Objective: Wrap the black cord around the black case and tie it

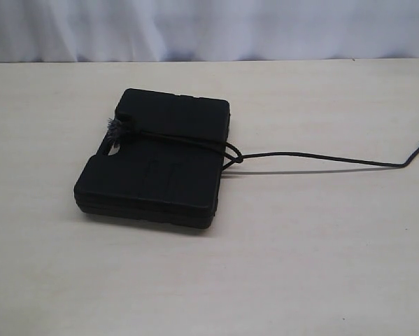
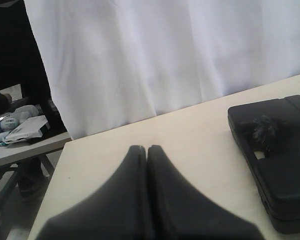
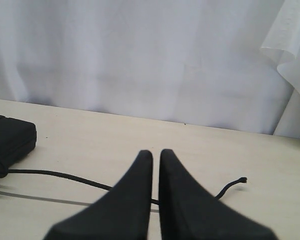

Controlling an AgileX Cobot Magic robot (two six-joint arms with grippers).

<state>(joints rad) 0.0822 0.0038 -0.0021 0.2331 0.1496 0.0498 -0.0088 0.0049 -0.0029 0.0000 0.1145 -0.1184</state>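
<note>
The black cord (image 1: 321,159) lies mostly left to right in the exterior view. Its frayed tuft (image 1: 115,129) sits at the handle slot (image 1: 111,147) on the left side of the black case (image 1: 160,185). From there the cord crosses the lid to a small knot (image 1: 237,158) at the right edge. The free length runs on rightward over the table (image 1: 300,266) in a nearly straight line, then bends toward the back at the frame's right edge. The case lies flat near the middle of the table, slot side facing left. My left gripper (image 2: 146,149) is closed on nothing, held up well away from the case. My right gripper (image 3: 154,153) is also closed and empty, with the cord passing behind its fingers on the table.
</note>
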